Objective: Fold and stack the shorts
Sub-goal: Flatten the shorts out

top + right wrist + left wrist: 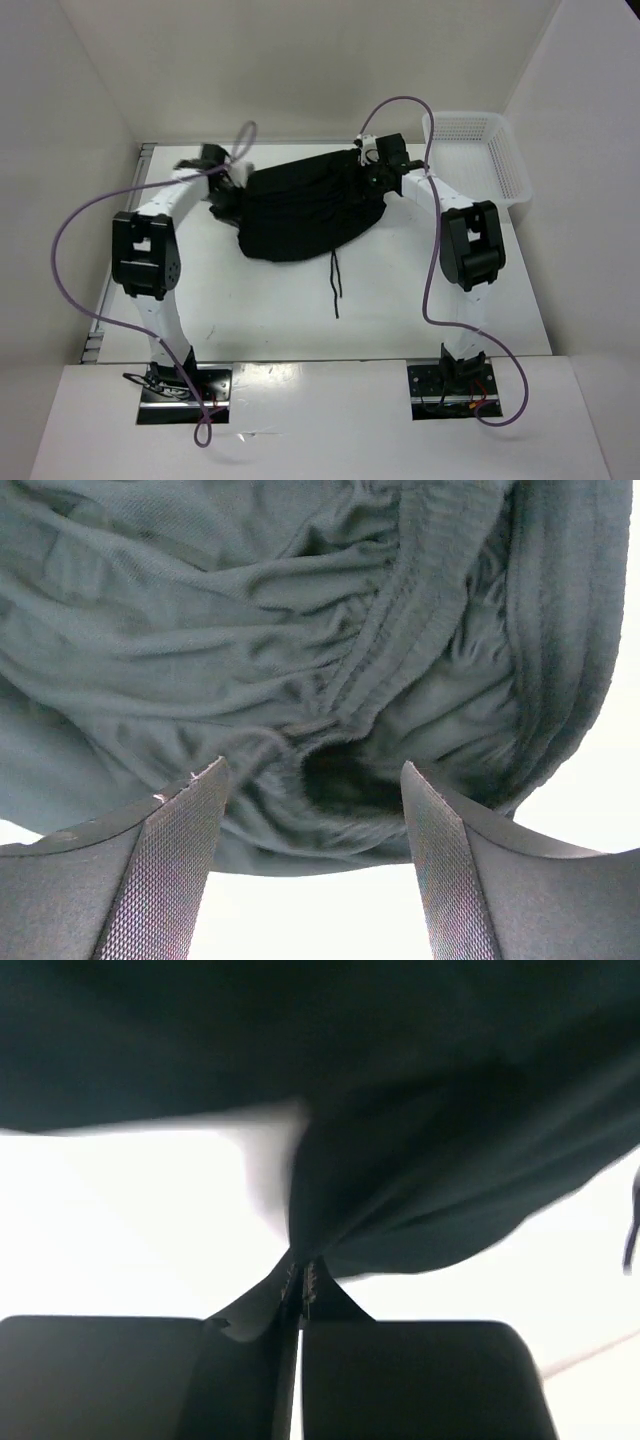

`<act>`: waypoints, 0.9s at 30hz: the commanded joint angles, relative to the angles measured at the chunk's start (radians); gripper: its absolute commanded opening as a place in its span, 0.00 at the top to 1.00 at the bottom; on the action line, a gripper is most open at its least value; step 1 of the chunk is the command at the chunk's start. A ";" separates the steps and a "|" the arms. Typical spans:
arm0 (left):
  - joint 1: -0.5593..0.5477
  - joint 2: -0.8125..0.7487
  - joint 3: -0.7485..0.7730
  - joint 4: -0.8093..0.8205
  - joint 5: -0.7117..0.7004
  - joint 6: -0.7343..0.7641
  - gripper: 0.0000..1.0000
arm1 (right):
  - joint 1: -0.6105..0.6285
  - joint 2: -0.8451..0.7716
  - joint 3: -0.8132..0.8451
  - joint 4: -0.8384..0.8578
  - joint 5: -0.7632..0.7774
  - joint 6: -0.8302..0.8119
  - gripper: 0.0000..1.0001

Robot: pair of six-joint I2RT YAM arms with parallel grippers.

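Your left tool (300, 1288) pinches the shorts (305, 210) at their frame-left end; your right tool (312, 778) waits with fingers apart, the waistband (425, 590) just ahead of it.

White bench (300, 330), black shorts (305, 205) bunched toward the far side, cord (334, 285) trailing nearer, white basket (480, 150) far right.

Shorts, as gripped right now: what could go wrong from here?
The left gripper pinches only a thin fold of the shorts, so it may slip when pulled. The right gripper is open around bunched waistband and may grab several layers. The loose cord could drag or snag.
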 commanded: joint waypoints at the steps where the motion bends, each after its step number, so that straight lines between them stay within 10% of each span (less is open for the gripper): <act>1: 0.149 0.019 0.183 -0.035 -0.060 0.004 1.00 | 0.013 0.045 0.072 0.020 -0.051 -0.024 0.26; 5: 0.163 0.033 0.187 -0.064 -0.028 0.004 0.66 | 0.047 0.086 0.129 -0.006 -0.076 -0.024 0.21; 13: 0.228 -0.022 0.042 -0.023 0.018 0.004 0.40 | 0.079 0.100 0.149 -0.026 -0.085 -0.043 0.18; 27: 0.312 -0.001 -0.023 0.123 0.145 0.004 0.30 | 0.079 0.036 0.065 -0.027 -0.031 -0.116 0.17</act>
